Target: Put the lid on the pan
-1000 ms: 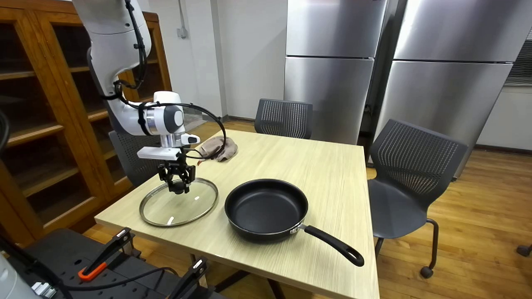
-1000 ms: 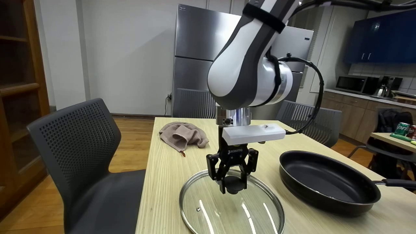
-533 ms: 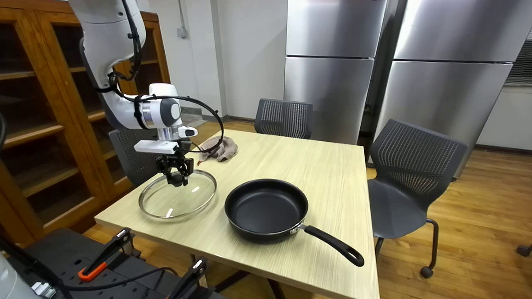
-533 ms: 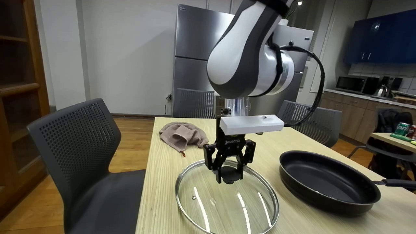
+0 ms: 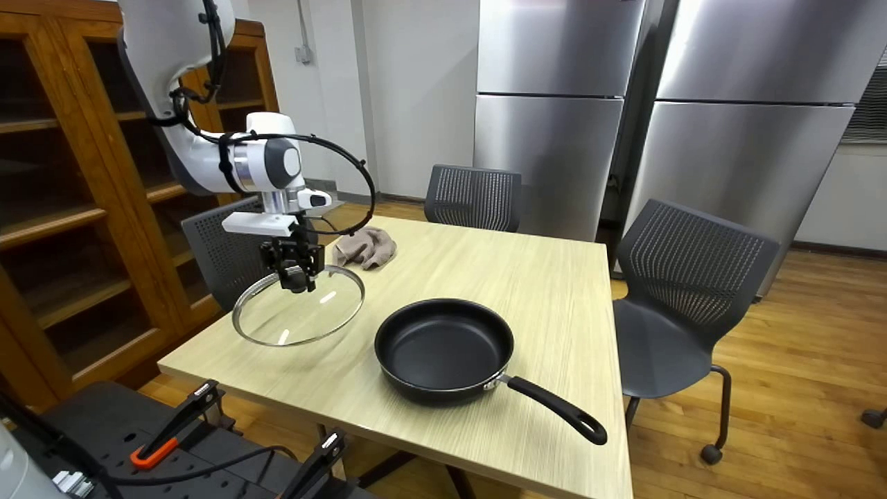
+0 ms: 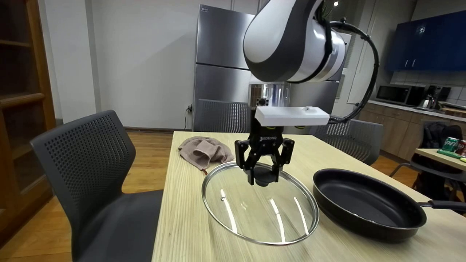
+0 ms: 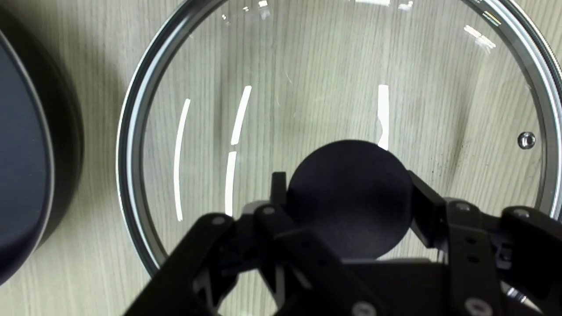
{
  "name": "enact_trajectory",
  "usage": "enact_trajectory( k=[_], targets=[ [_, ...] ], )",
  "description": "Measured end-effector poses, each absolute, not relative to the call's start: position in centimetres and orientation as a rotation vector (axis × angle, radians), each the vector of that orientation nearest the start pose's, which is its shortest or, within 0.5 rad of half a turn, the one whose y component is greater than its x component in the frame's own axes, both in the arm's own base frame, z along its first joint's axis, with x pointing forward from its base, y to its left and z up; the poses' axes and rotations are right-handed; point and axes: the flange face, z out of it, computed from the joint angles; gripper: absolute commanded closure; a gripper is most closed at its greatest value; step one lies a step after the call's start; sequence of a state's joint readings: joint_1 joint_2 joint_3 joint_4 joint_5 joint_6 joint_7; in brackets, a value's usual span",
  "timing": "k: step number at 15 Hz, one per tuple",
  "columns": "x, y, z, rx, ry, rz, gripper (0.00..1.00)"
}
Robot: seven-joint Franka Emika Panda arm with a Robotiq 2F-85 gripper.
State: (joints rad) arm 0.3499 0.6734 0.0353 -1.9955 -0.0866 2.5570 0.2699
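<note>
The clear glass lid (image 5: 305, 322) hangs above the table at the left of the pan; its metal rim and glass also show in an exterior view (image 6: 251, 218). My gripper (image 5: 296, 283) is shut on the lid's dark knob, with a finger on each side of it. In the wrist view the gripper (image 7: 349, 199) has the round knob (image 7: 351, 188) between its fingers, and the glass spreads below. The black pan (image 5: 443, 346) sits uncovered on the table, its handle (image 5: 554, 409) pointing to the front right. The pan's edge shows at the left of the wrist view (image 7: 26, 153).
A brown cloth (image 6: 205, 151) lies on the wooden table (image 5: 527, 277) behind the lid. Dark chairs (image 5: 682, 291) stand around the table. A wooden cabinet (image 5: 104, 208) stands at the far left in an exterior view. Clamps (image 5: 180, 419) are fixed at the robot's base.
My gripper has risen with the lid, lifting it off the table and higher above it. The pan and the cloth have not moved.
</note>
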Motion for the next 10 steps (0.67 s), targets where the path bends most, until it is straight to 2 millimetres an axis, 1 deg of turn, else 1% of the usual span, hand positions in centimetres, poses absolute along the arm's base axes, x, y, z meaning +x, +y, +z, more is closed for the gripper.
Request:
enact_trajectory(
  k=[3,10],
  targets=[
    [54.3,20.1,12.6,-3.175,-0.234,0.143,0.62],
    [55.0,13.9,16.1,-3.156,-0.062,0.109,0.62]
  ],
)
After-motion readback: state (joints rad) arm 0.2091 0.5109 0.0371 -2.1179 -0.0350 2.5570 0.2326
